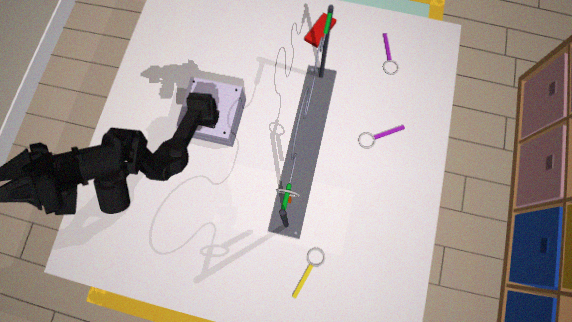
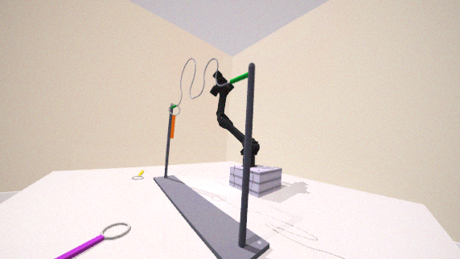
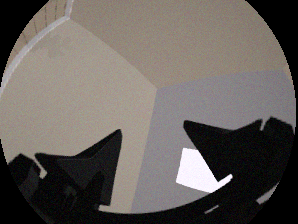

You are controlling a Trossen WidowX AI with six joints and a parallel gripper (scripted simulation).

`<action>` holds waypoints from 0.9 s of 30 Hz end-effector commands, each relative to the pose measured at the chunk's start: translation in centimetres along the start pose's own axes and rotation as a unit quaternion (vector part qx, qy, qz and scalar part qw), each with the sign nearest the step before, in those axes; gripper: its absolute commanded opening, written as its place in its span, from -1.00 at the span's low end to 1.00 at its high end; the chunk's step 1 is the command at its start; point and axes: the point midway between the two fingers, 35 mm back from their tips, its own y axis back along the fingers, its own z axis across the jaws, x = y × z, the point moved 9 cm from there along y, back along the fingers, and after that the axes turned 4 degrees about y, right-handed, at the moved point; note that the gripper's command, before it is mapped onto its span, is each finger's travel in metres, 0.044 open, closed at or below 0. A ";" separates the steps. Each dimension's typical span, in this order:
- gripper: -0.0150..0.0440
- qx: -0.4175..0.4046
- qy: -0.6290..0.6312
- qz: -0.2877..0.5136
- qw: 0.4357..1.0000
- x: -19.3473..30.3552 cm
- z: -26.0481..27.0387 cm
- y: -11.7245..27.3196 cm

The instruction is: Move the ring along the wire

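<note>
The ring (image 1: 296,194) (image 2: 174,115) hangs around the green part (image 1: 286,202) beside the lower post in the top view, the left post (image 2: 167,149) in the exterior view. Its orange handle (image 1: 290,199) (image 2: 173,127) hangs straight down. The thin grey wire (image 2: 192,97) winds up and down to the other green part (image 1: 328,23) (image 2: 240,78) at the other post (image 1: 324,55) (image 2: 247,161). My gripper (image 3: 153,128) is open and empty. It is at the left edge of the top view, well away from ring and wire, pointing away from them.
The posts stand on a long grey base (image 1: 310,135) (image 2: 197,217). My arm stands on a lilac box (image 1: 227,112) (image 2: 265,182). Loose rings with purple handles (image 1: 387,47) (image 1: 390,132) and a yellow handle (image 1: 302,281) lie on the table. A red block (image 1: 315,35) is by the upper post.
</note>
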 end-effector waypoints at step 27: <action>0.05 -0.094 0.039 0.259 0.961 14.5 8.3 0.3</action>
